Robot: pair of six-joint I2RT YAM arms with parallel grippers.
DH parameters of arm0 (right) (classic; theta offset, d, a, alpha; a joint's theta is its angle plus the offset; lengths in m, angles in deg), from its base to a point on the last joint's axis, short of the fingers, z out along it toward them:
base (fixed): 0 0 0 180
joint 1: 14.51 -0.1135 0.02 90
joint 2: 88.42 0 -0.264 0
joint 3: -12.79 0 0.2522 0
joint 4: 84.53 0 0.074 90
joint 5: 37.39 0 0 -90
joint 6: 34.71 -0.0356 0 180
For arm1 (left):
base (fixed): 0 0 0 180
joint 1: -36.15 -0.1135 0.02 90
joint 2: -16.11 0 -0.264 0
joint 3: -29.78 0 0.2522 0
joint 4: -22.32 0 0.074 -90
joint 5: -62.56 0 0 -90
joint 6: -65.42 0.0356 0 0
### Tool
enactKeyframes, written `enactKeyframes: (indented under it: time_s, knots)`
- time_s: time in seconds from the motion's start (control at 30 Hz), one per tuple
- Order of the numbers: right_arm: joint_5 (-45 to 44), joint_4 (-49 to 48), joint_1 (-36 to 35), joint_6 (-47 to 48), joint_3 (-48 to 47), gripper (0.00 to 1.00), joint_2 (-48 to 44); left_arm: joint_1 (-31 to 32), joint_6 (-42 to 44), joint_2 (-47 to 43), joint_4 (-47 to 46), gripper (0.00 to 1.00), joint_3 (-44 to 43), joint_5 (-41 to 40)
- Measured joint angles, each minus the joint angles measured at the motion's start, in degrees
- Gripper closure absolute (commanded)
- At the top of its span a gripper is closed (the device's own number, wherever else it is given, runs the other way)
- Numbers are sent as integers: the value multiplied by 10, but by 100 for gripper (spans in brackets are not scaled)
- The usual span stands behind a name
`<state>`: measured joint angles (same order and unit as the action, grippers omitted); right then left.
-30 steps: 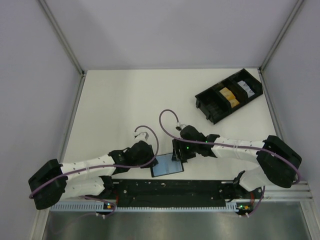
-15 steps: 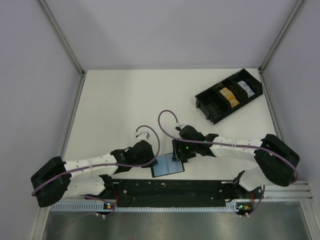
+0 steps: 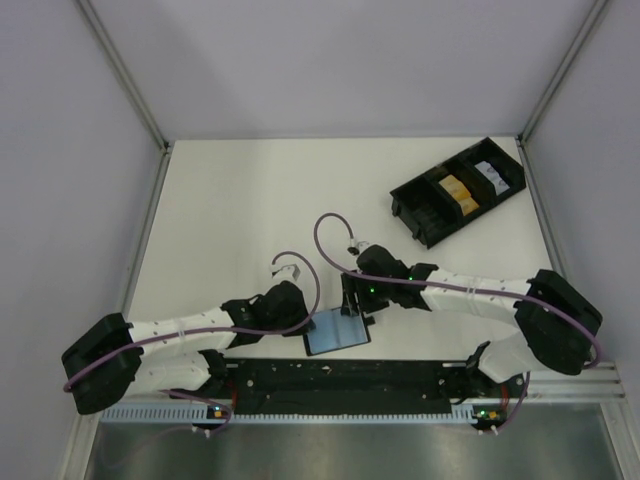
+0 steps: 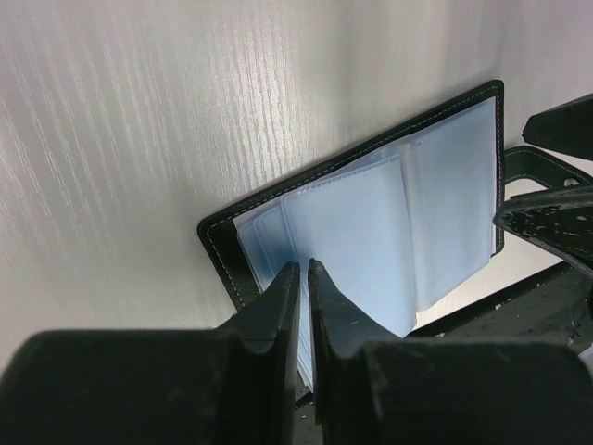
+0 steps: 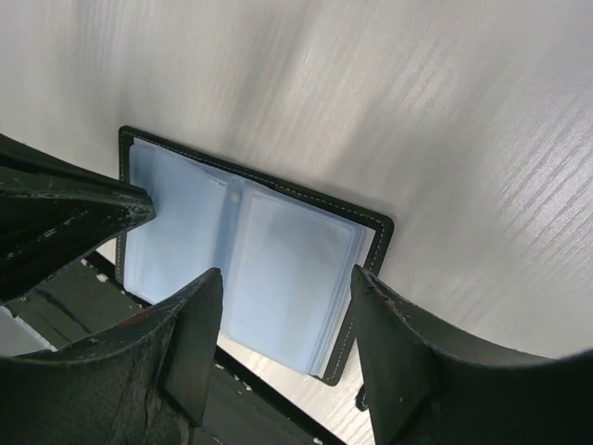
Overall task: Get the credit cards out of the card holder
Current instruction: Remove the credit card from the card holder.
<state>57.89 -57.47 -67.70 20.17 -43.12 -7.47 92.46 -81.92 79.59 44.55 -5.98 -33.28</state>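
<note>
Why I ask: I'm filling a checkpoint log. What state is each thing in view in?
card holder: open flat on the table, clear sleeves up, no card visible.
left claw: all but shut at the sleeves' edge; grip unclear.
right claw: open, over the holder.
black tray: open-topped, an orange-yellow item and a white item inside.

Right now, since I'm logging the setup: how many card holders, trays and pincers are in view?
Card holder: 1
Tray: 1
Pincers: 2, the left pincer and the right pincer
Total: 4
</note>
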Motion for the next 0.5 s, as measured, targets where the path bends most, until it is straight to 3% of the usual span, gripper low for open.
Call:
enactKeyframes:
  time_s: [0.27, 0.5]
  knots:
    - [5, 0, 0, -1, 1, 43, 31, 0, -1, 0, -4, 100, 3, 2]
    - [18, -8, 0, -3, 1, 46, 32, 0, -4, 0, -12, 100, 6, 5]
